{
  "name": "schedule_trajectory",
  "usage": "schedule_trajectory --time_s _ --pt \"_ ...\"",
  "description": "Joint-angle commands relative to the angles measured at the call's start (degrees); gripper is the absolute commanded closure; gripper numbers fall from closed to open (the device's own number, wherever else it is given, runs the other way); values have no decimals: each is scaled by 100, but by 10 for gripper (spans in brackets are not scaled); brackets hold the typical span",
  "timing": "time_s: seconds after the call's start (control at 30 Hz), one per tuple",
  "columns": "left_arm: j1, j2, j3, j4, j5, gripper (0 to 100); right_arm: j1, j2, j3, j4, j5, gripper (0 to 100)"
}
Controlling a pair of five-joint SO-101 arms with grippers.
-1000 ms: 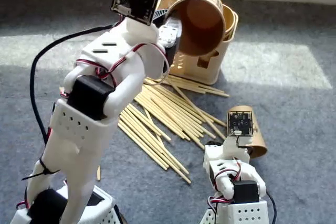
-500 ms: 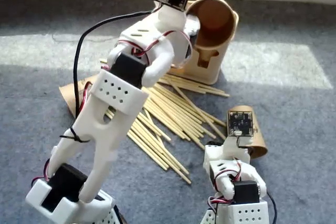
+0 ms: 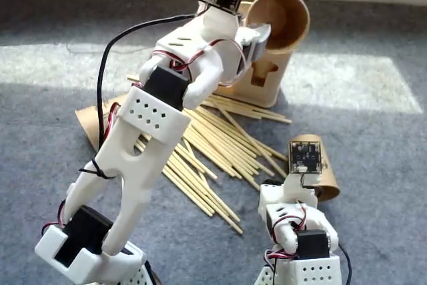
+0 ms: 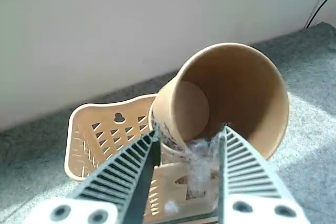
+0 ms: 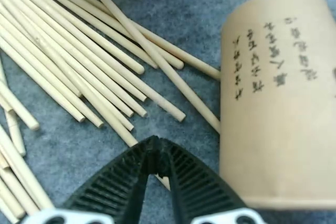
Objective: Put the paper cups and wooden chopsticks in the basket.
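Left jaws on cup [image 4: 239, 95] above basket [image 4: 92, 140]

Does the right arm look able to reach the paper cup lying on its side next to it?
Probably yes. The paper cup lies close beside the right gripper, uncovered; most chopsticks lie on the other side. Its shut fingers would have to open first.
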Motion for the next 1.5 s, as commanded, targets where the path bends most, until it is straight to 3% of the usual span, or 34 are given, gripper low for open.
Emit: schedule_trajectory --time_s 0.0,0.33,0.57,0.83,1.07,1.47 --pt "57 -48 -84 -396 62 816 57 -75 796 -171 26 992" --pt "57 -40 -57 -695 62 818 57 -75 796 -171 26 992" --pt "4 198 75 -695 18 893 57 -75 796 -171 26 992" --pt "-277 488 92 -695 18 876 66 -75 796 -171 26 992" --pt "-207 453 -101 -668 62 806 66 -75 796 -171 26 992" --pt "127 514 -690 -695 70 806 66 -75 796 -171 26 992"
